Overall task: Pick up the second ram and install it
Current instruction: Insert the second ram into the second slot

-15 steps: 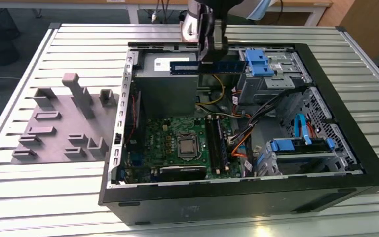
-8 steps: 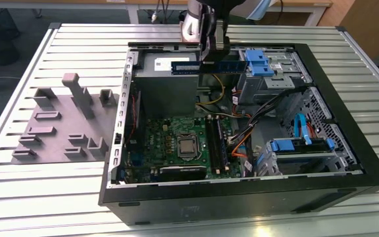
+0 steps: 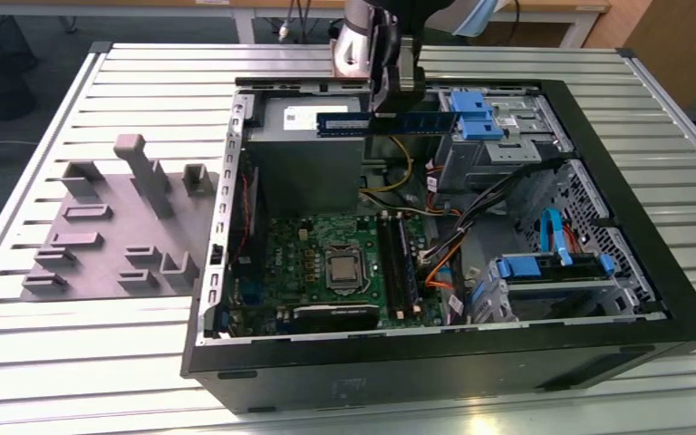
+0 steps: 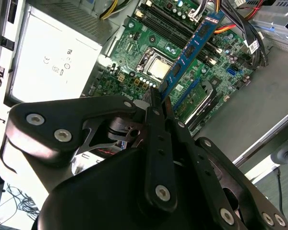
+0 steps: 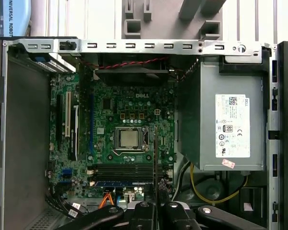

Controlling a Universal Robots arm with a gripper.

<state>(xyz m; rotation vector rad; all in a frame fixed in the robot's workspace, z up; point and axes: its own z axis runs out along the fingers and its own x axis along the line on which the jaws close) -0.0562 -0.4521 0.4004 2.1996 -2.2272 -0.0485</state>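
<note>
My end effector [image 3: 399, 91] pinches the second ram [image 3: 406, 122] near its middle, to one side of the power supply [image 3: 305, 154]; the motherboard [image 3: 323, 263] lies below.

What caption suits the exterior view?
Robot gripper holds the blue RAM stick above the open computer case, over its motherboard.

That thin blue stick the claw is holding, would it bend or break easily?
Probably stiff: the blue memory stick juts straight out from the gripper, held near its middle, without sagging. Likely light. Its bare chips suggest it is fragile.
</note>
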